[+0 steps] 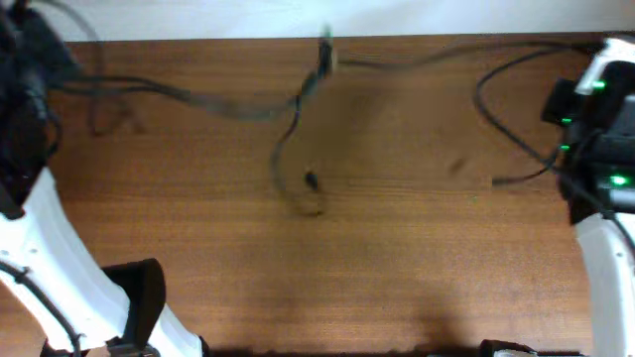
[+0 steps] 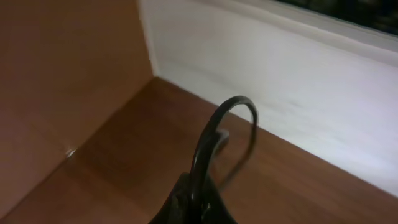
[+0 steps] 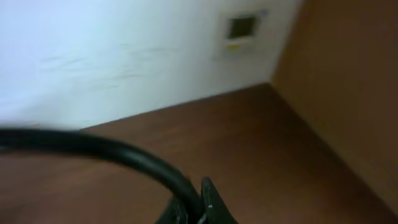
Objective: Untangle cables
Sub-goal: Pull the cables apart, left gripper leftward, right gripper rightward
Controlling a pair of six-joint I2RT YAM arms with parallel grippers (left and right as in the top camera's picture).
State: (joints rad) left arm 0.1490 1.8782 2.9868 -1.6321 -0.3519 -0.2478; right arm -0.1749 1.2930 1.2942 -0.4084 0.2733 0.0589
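Thin black cables (image 1: pixel 238 107) stretch taut across the far part of the wooden table (image 1: pixel 397 268), meeting in a blurred knot (image 1: pixel 323 61). One loose end hangs down to a small plug (image 1: pixel 311 180). Another cable (image 1: pixel 506 119) loops at the right. My left gripper (image 2: pixel 198 205) is shut on a black cable that arches up in a loop (image 2: pixel 239 102) in front of it. My right gripper (image 3: pixel 200 208) is shut on a black cable (image 3: pixel 93 146) that runs off to the left. In the overhead view both grippers sit at the far corners, mostly hidden by the arms.
The left arm (image 1: pixel 60 268) fills the left edge and the right arm (image 1: pixel 600 129), with green lights, fills the right edge. A white wall (image 2: pixel 280 81) runs along the table's far edge. A brown side panel (image 3: pixel 348 81) stands at the right.
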